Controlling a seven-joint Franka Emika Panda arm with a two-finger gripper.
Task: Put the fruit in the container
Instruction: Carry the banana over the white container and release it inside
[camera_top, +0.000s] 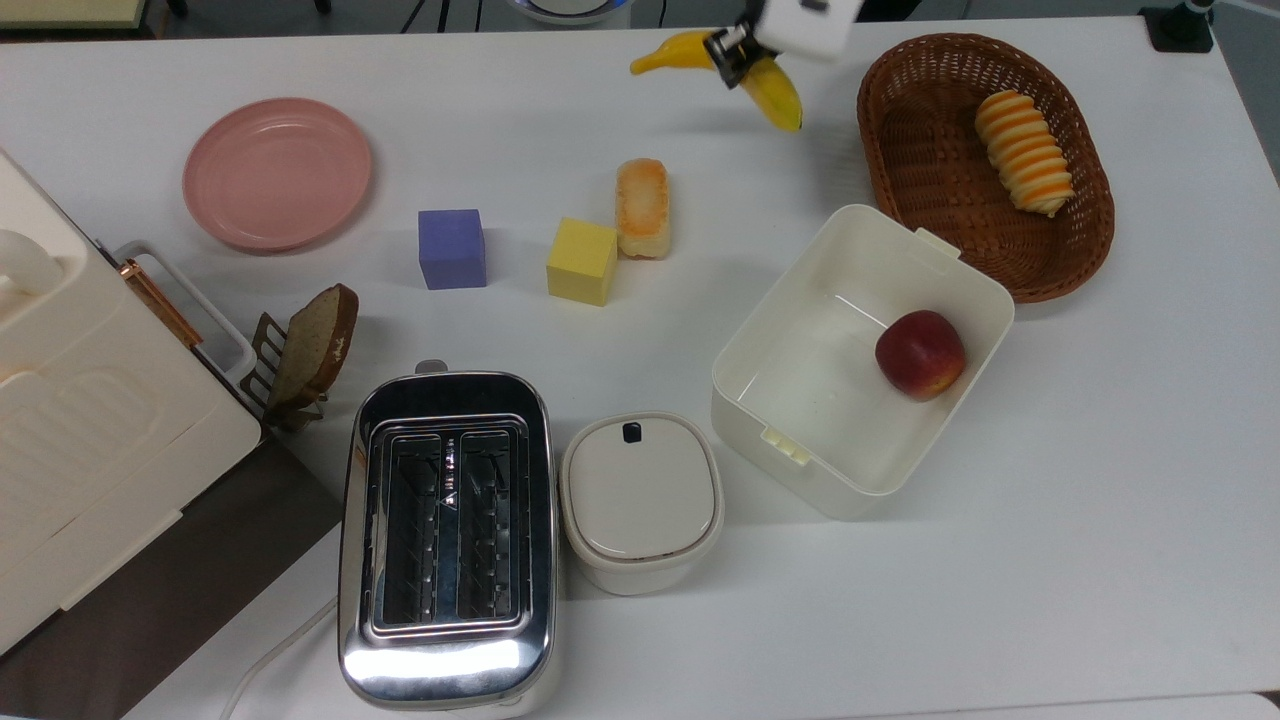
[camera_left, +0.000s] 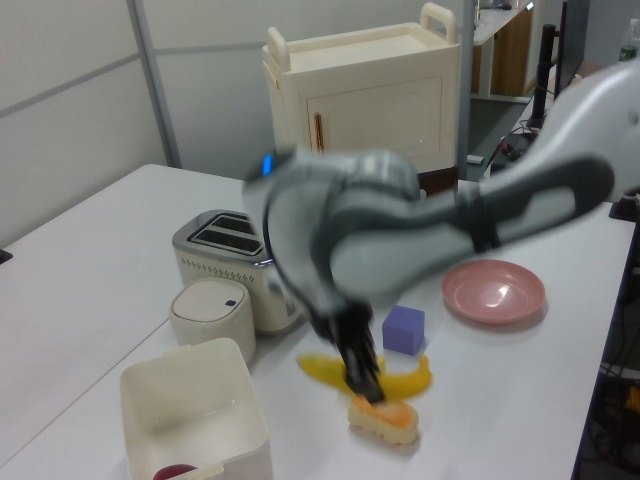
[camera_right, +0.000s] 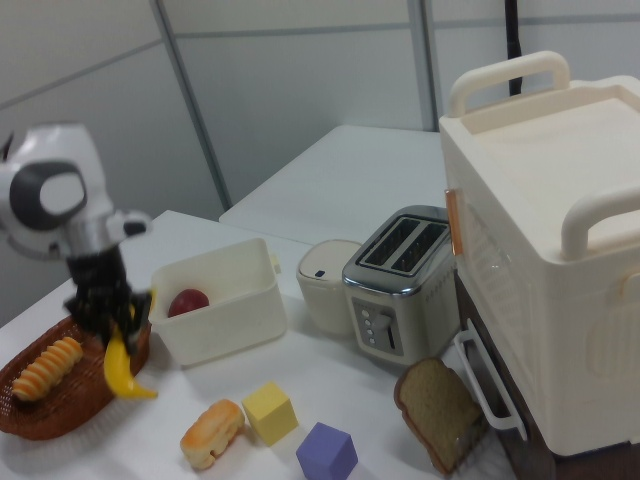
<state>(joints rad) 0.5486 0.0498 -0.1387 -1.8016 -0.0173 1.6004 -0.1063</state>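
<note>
The robot arm (camera_left: 400, 215) is smeared by motion blur in the left view, its outline soft from wrist to elbow. In the top view the frame's upper edge cuts off the arm above the gripper (camera_top: 735, 48), whose black fingers cover the middle of the banana (camera_top: 770, 85). The cream cabinet (camera_top: 70, 430) runs off the top view's left edge, and the toaster (camera_top: 447, 540) is clipped at the bottom. In the left view, the container (camera_left: 195, 420) is cropped by the lower edge; the apple (camera_left: 178, 471) inside shows as a red sliver.
</note>
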